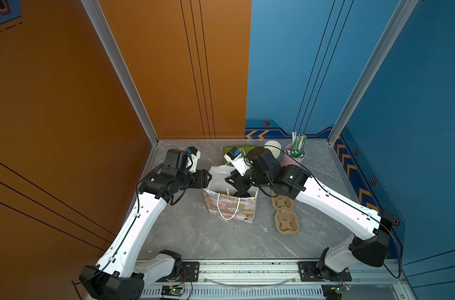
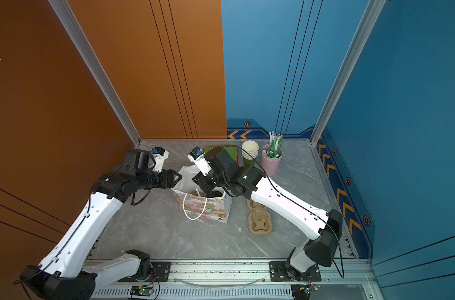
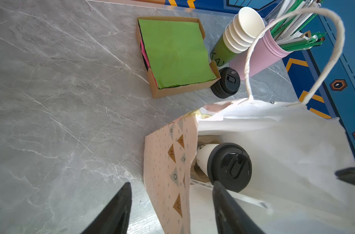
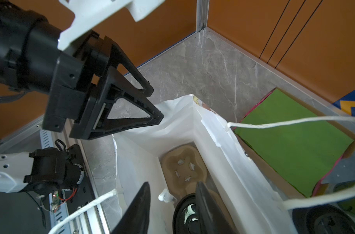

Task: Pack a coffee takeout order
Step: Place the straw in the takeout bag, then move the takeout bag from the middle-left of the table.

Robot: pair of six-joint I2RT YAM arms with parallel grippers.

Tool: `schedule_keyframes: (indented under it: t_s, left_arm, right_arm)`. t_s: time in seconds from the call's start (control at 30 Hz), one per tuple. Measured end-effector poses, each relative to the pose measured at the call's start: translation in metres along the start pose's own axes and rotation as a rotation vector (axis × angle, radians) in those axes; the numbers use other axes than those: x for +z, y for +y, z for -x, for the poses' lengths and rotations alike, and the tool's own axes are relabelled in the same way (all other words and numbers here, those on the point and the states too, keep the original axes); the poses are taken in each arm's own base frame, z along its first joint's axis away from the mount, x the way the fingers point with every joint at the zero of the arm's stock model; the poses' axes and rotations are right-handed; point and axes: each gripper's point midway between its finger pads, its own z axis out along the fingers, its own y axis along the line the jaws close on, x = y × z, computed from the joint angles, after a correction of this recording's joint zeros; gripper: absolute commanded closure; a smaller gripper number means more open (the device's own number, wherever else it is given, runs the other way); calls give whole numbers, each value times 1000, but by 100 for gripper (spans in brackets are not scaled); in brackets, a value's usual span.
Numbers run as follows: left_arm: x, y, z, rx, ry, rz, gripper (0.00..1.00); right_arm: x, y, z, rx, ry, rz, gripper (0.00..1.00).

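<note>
The white cup with its black lid sat inside the paper bag on the table, my right gripper spread over the lid, my left gripper spread astride the bag's side wall.

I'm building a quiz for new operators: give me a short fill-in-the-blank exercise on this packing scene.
The white cup with its black lid stands inside the ___.
The napkin lying on top in the cardboard box is ___.
The tin holding the straws is ___.
Missing words: gift bag; green; pink.
</note>
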Motion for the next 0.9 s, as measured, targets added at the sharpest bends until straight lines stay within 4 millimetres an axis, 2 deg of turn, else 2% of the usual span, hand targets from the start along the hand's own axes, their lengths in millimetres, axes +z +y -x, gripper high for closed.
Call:
schedule_keyframes:
  t_s: [0.13, 0.23, 0.33, 0.43, 0.7, 0.8, 0.9]
  left_arm:
    - [0, -1, 0, 1, -1, -5, 37]
    - [1, -1, 0, 0, 1, -6, 41]
    - [2, 0, 0, -4, 4, -5, 49]
    - [3, 0, -1, -6, 7, -3, 58]
    - [4, 0, -2, -6, 10, 0, 75]
    - [5, 2, -2, -13, 10, 7, 82]
    - [5, 3, -2, -22, 11, 13, 87]
  right_arm:
    - [0, 0, 1, -13, -3, -1, 29]
    - [-1, -1, 2, -19, -6, -7, 25]
    - [-6, -5, 6, -20, -22, -29, 22]
    - [-22, -14, 15, -15, -61, -64, 21]
    - [-88, -52, 50, 32, -240, -198, 19]
    - [-102, -69, 50, 69, -274, -238, 19]
    - [-106, -87, 42, 108, -279, -279, 18]
